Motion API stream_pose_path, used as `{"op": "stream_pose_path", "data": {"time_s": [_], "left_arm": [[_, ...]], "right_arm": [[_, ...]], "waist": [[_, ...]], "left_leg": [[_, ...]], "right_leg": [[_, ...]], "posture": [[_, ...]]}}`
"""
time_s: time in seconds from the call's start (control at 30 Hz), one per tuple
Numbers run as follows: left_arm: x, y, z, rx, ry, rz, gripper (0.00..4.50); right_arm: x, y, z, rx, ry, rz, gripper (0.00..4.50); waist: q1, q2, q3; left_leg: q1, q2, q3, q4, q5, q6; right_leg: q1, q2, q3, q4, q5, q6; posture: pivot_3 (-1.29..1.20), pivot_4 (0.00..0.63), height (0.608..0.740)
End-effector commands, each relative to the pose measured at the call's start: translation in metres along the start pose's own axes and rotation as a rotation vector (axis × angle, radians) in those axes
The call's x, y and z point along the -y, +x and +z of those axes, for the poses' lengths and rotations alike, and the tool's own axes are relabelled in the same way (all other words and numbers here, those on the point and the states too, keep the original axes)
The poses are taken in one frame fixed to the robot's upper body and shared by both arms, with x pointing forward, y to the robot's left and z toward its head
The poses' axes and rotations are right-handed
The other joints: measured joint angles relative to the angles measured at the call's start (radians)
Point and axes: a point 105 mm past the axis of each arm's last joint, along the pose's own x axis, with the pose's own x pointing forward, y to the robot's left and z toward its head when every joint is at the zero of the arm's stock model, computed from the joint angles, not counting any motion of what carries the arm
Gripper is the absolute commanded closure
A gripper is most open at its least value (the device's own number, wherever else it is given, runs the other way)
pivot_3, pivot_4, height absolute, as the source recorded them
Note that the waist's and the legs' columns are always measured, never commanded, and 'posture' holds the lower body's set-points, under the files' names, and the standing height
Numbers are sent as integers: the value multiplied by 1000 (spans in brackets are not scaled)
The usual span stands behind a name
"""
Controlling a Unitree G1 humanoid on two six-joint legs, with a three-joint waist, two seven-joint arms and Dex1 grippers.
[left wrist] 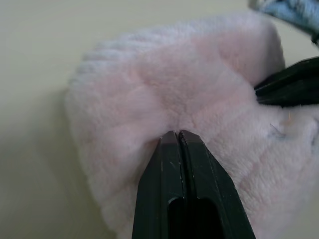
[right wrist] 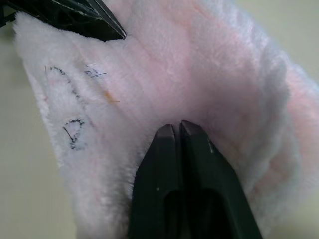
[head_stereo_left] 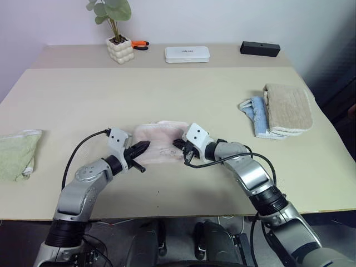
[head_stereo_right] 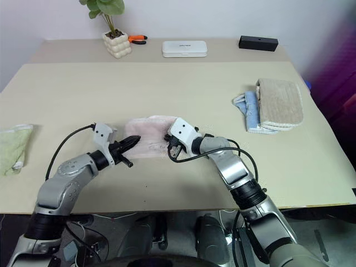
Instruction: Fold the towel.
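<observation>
Pink towel [head_stereo_left: 158, 143]: plush fleece cloth, soft nap, matt, faint ink marks on pile. Left gripper [left wrist: 178, 137] fingers: black hard plastic by look, smooth, slight sheen, fine scratches. Right gripper [right wrist: 174, 128]: same black plastic, semi-gloss. Surface [head_stereo_left: 183, 94]: beige laminate, smooth, matt. I see green towel [head_stereo_left: 16, 153] w/ terry loop texture; beige folded towel [head_stereo_left: 288, 107] coarser terry. White case [head_stereo_left: 187, 54]: smooth plastic. Pot [head_stereo_left: 120, 49]: bumpy white, ceramic-like.
</observation>
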Motion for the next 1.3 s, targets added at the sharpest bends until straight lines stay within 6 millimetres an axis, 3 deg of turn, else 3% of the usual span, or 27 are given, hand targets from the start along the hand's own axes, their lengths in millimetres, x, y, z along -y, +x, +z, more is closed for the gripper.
{"op": "stream_pose_path", "data": {"time_s": [0.03, 0.13, 0.2, 0.33, 0.5, 0.73, 0.83, 1.07, 1.2, 1.3], "left_arm": [[-17, -24, 34, 145, -82, 90, 4250], [-31, -41, 39, 192, -198, 171, 3185], [-34, -47, 35, 189, -281, 189, 2115], [-30, -48, 15, 143, -527, 204, 38], [-6, -29, 1, 101, -764, 116, 38], [25, -2, -10, -13, -837, 22, 38], [28, 3, -13, -35, -837, 18, 845], [23, 8, -12, -15, -849, 34, 4376], [12, 5, 8, 115, -826, 46, 4449], [-25, -11, 47, 318, -754, 148, 4449]], "right_arm": [[6, -26, 35, 136, -13, 23, 2595], [-2, -41, 48, 172, -31, 92, 1079], [-7, -45, 49, 167, -50, 115, 15], [-18, -48, 56, 200, -98, 161, 0], [-31, -49, 57, 215, -133, 224, 0], [-32, -47, 55, 219, -157, 213, 0], [-31, -46, 56, 225, -166, 192, 0], [-31, -46, 57, 231, -164, 167, 0], [-30, -45, 59, 238, -159, 157, 0], [-28, -46, 59, 234, -162, 148, 0]], "waist": [[0, 0, 0], [-2, 0, 0], [-2, 0, 0], [1, 0, 0], [3, -2, 1], [3, -2, 0], [4, -2, 0], [4, -2, 0], [2, -2, 0], [2, -3, 1]], "left_leg": [[0, 0, 0, 0, 0, 0], [0, 1, -1, 0, -3, 5], [0, 1, -1, 0, -3, 5], [1, 1, -1, 0, -3, 6], [1, 0, -1, 1, -3, 6], [1, 0, -1, 1, -2, 4], [1, 0, -1, 1, -1, 2], [1, -1, -1, 1, -2, 3], [1, 0, -1, 1, -2, 3], [1, 0, -1, 1, -2, 3]], "right_leg": [[0, -1, 0, 0, 0, 0], [0, -1, 0, 0, 0, 0], [0, -1, 0, 0, 0, 0], [1, 0, 0, 0, 0, 0], [2, 1, 0, 0, 0, 0], [2, 1, 0, 0, 0, 0], [2, 1, -1, 0, 0, 0], [2, 1, -1, -1, 0, 0], [2, 1, -1, 0, 0, 0], [1, 1, -1, 0, 0, 0]], "posture": [[0, 150, 740], [0, 150, 740], [0, 150, 740], [0, 150, 740], [0, 150, 740], [0, 150, 740], [0, 150, 740], [0, 150, 740], [0, 150, 740], [0, 150, 740]]}}
